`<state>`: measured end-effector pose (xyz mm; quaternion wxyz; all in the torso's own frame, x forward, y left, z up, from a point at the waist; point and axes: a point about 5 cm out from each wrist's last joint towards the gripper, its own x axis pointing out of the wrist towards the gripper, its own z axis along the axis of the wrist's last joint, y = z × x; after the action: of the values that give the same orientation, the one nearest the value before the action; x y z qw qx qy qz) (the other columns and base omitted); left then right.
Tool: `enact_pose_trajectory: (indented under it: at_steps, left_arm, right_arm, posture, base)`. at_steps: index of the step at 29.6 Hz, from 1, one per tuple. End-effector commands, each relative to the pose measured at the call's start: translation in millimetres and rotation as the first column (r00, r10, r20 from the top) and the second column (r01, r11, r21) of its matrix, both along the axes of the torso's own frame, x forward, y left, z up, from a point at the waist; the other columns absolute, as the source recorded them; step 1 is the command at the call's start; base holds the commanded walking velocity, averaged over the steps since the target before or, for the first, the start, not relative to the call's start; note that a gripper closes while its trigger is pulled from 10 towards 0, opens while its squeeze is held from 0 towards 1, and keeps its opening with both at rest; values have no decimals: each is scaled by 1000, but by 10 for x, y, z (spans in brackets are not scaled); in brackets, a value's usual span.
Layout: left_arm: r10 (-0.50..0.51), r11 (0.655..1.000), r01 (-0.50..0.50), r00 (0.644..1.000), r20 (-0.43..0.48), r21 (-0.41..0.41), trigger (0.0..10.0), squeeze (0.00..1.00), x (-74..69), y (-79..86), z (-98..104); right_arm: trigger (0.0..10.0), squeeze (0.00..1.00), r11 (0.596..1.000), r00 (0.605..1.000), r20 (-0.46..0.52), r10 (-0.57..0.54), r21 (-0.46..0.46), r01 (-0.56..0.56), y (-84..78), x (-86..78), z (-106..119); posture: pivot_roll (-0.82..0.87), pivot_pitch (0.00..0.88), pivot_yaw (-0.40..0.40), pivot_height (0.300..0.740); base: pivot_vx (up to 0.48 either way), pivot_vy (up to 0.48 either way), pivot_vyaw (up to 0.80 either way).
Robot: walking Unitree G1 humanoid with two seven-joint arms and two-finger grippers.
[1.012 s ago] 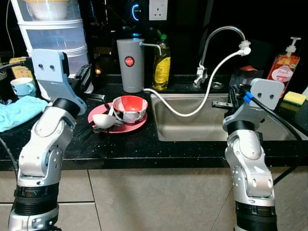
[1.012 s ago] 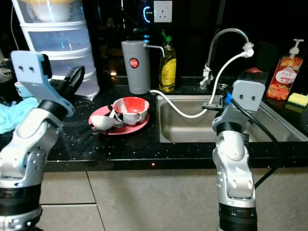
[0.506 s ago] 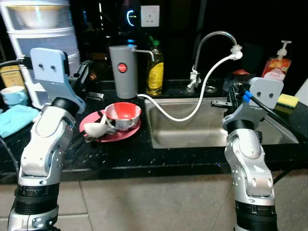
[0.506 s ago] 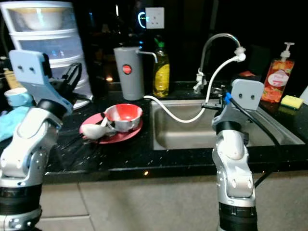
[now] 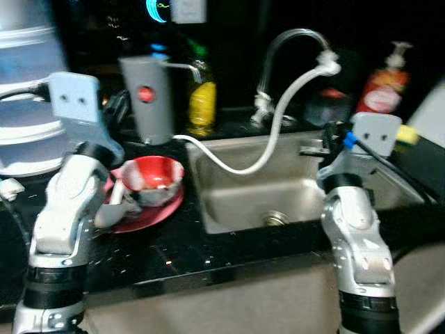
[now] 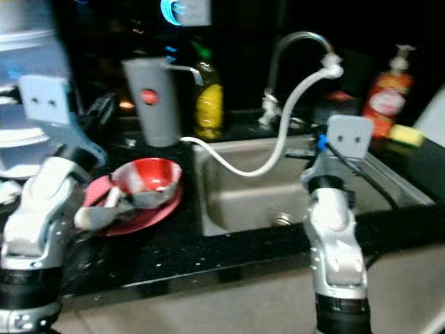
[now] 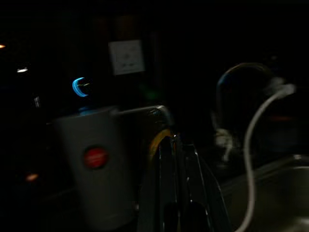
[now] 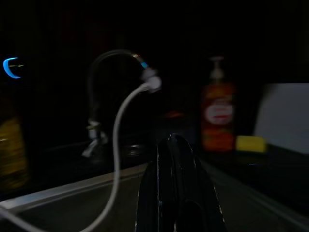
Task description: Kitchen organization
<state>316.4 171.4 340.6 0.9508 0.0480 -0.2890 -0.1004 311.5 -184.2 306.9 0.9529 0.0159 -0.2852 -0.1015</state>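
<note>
A red bowl sits on a red plate on the black counter, left of the steel sink. A white ladle lies across the plate's near side. My left gripper is raised over the counter behind the plate, shut and holding nothing, facing a grey dispenser. Over the sink's right rim my right gripper is raised, shut and holding nothing. It points toward the faucet and its white hose. The picture is blurred.
A yellow dish-soap bottle stands beside the grey dispenser. An orange pump bottle and a yellow sponge sit right of the sink. White plastic drawers stand at the far left. The counter edge runs across the front.
The whole picture has shifted left and grown larger and blurrier, so the camera has moved. Both arms keep the same raised pose; the dishes stay in place.
</note>
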Motion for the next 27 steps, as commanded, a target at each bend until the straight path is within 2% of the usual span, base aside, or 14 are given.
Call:
enact_pose_trajectory:
  at_steps: [1,27]
  left_arm:
    - [22,1000,-23,1000,6,9,10000,0,-10,48,1]
    - [41,999,-41,999,4,0,10000,0,2,46,-8]
  right_arm:
    - [10000,0,1000,1000,-4,12,-4,-12,34,-2,-7]
    - [10000,0,1000,1000,-9,16,-3,-16,48,2,-17]
  posture:
    - [-81,18,25,740]
    - [-82,20,23,740]
  base:
    - [0,0,0]
    - [0,0,0]
